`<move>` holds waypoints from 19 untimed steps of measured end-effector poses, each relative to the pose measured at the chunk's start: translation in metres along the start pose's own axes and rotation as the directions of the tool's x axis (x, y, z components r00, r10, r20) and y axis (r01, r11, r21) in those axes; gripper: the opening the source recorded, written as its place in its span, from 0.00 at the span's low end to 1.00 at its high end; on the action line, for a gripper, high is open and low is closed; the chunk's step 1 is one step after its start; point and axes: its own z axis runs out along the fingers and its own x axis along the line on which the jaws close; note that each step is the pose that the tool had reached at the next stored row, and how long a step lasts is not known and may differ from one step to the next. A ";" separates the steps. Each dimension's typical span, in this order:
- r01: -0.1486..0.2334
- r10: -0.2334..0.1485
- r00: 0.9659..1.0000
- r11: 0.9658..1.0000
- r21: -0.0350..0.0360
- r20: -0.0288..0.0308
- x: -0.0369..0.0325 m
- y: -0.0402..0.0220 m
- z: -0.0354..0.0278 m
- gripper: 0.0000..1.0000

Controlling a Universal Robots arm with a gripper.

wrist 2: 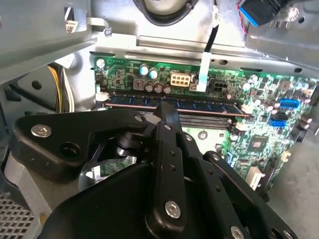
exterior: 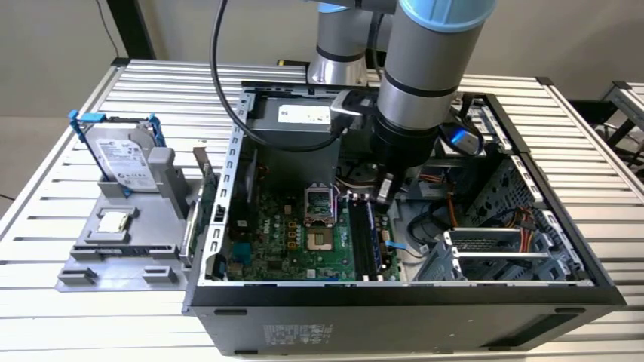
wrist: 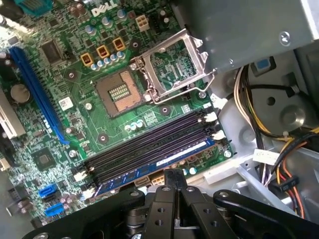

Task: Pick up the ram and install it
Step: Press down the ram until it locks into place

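The ram is a long dark blue stick with a pale sticker. It lies along the outermost memory slot of the green motherboard, beside empty black slots. It also shows in the second wrist view and in the exterior view. My gripper is inside the open computer case, right over the stick's top edge. Its two black fingers are pressed together with nothing between them. I cannot tell whether the tips touch the stick. In the exterior view the gripper hangs over the far end of the slots.
An open processor socket with its metal frame raised lies beside the slots. Bundled cables and the case wall crowd the other side. Outside the case, a grey holder carries a hard drive and a small square chip.
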 end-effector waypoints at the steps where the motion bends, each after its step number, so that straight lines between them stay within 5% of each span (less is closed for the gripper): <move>1: 0.012 -0.012 1.000 1.000 -0.001 0.001 0.0001 0.0000 -0.0001 0.00; 6: 0.094 -0.094 0.996 0.996 -0.002 0.007 -0.0001 0.0000 0.0001 0.00; 12: 0.187 -0.187 0.982 0.982 -0.001 0.005 0.0000 0.0001 0.0004 0.00; 15: 0.206 -0.206 0.979 0.979 0.000 -0.005 0.0002 0.0006 0.0012 0.00; 16: 0.213 -0.213 0.977 0.977 0.000 -0.012 0.0003 0.0007 0.0013 0.00; 19: 0.234 -0.234 0.971 0.972 -0.003 -0.049 0.0003 0.0007 0.0015 0.00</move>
